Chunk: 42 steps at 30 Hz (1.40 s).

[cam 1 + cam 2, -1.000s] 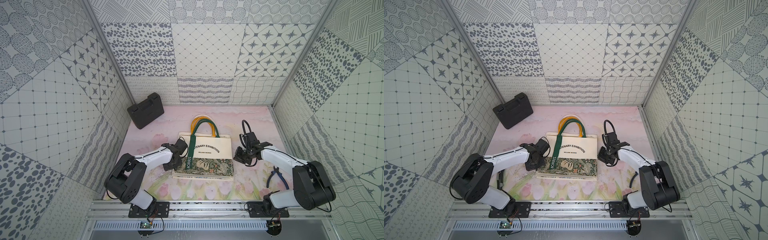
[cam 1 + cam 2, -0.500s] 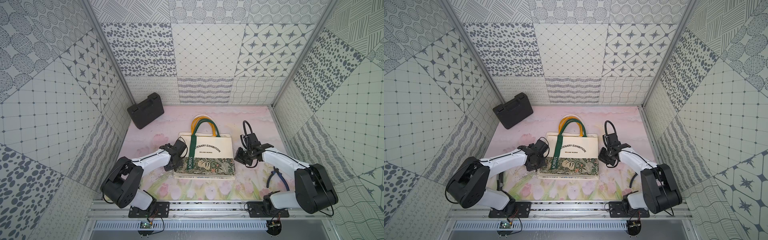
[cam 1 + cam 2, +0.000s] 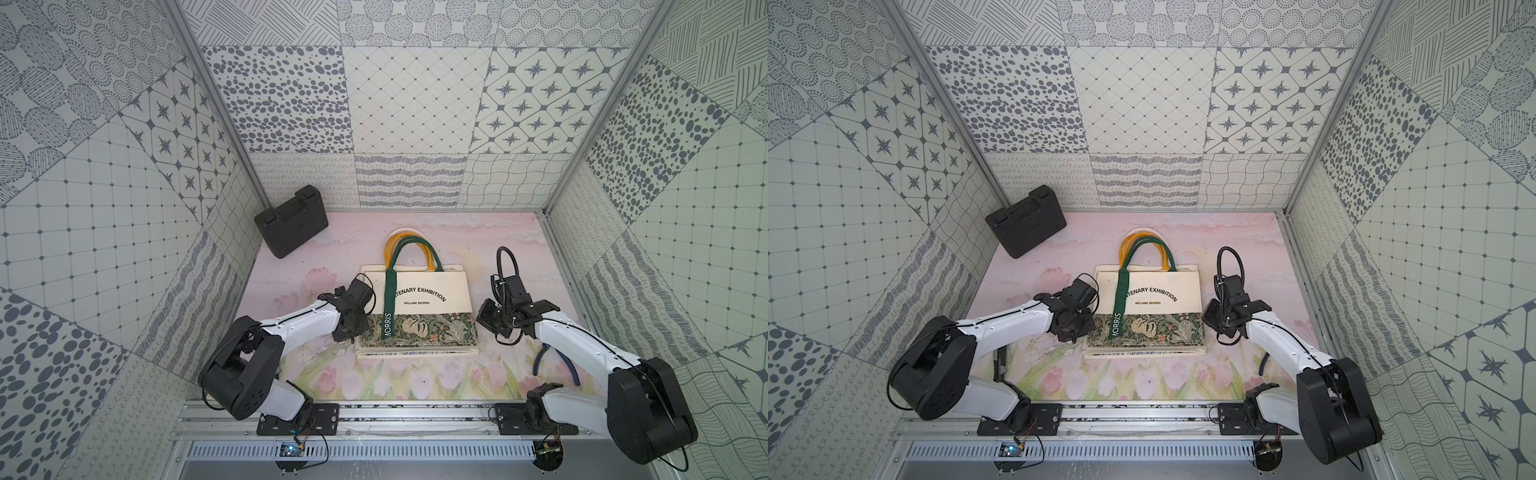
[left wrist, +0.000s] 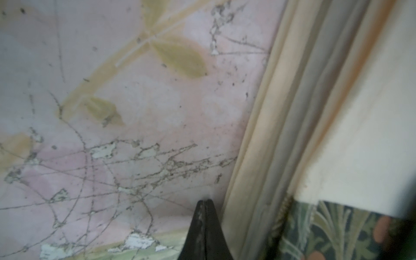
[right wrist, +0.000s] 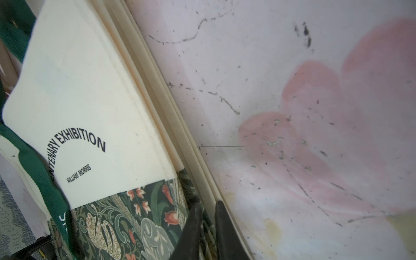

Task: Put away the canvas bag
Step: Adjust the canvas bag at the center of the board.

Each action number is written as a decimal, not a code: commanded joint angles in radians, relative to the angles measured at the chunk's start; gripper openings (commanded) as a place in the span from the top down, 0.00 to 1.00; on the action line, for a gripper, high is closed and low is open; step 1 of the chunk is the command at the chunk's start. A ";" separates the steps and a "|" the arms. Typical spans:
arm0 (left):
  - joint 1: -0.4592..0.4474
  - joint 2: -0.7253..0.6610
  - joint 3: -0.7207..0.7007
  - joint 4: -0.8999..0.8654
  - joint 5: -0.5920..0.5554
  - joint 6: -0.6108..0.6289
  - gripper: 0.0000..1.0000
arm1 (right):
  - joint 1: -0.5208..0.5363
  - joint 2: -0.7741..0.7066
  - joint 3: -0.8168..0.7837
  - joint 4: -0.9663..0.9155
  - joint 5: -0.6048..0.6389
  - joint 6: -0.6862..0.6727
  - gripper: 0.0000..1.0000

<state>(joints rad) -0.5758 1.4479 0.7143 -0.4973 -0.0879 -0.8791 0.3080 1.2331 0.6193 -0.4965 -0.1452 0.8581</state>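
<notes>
The canvas bag (image 3: 419, 299) (image 3: 1150, 301) is cream with black lettering, a dark floral lower band and green handles. It lies flat on top of a stack of similar bags in the middle of the mat. My left gripper (image 3: 356, 333) (image 3: 1079, 329) is shut and holds nothing. Its tip (image 4: 205, 202) rests on the mat just beside the stack's left edge, where the bag (image 4: 360, 135) shows. My right gripper (image 3: 484, 323) (image 3: 1210, 323) is at the bag's right edge. In the right wrist view it (image 5: 208, 206) is part open at the floral edge of the bag (image 5: 78, 101).
A black hard case (image 3: 291, 220) (image 3: 1025, 220) leans in the far left corner. Blue-handled pliers (image 3: 559, 361) lie on the mat beside the right arm. Yellow handles (image 3: 392, 249) of a lower bag stick out behind the stack. Patterned walls close in three sides.
The left gripper has slid slightly to the right at the stack's left edge. The right gripper has barely shifted.
</notes>
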 commanded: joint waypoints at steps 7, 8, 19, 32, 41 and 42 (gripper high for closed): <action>-0.007 -0.073 0.032 -0.086 0.053 0.093 1.00 | -0.021 0.071 -0.010 0.063 -0.027 0.022 0.83; -0.007 -0.074 0.030 -0.081 0.055 0.093 1.00 | -0.021 0.086 -0.009 0.071 -0.042 0.018 0.84; -0.001 0.019 0.080 -0.060 0.018 0.137 1.00 | -0.027 0.089 0.066 0.040 0.010 -0.010 0.84; 0.067 0.106 0.187 -0.116 -0.043 0.207 1.00 | -0.027 0.272 0.256 -0.028 0.077 -0.087 0.84; 0.099 0.122 0.197 -0.106 -0.014 0.223 1.00 | -0.027 0.338 0.308 -0.028 0.089 -0.100 0.83; 0.099 0.128 0.198 -0.102 -0.005 0.222 1.00 | -0.027 0.347 0.311 -0.024 0.080 -0.102 0.84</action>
<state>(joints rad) -0.4870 1.5650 0.8989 -0.5682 -0.0963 -0.6918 0.2836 1.5536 0.9081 -0.5339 -0.0635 0.7723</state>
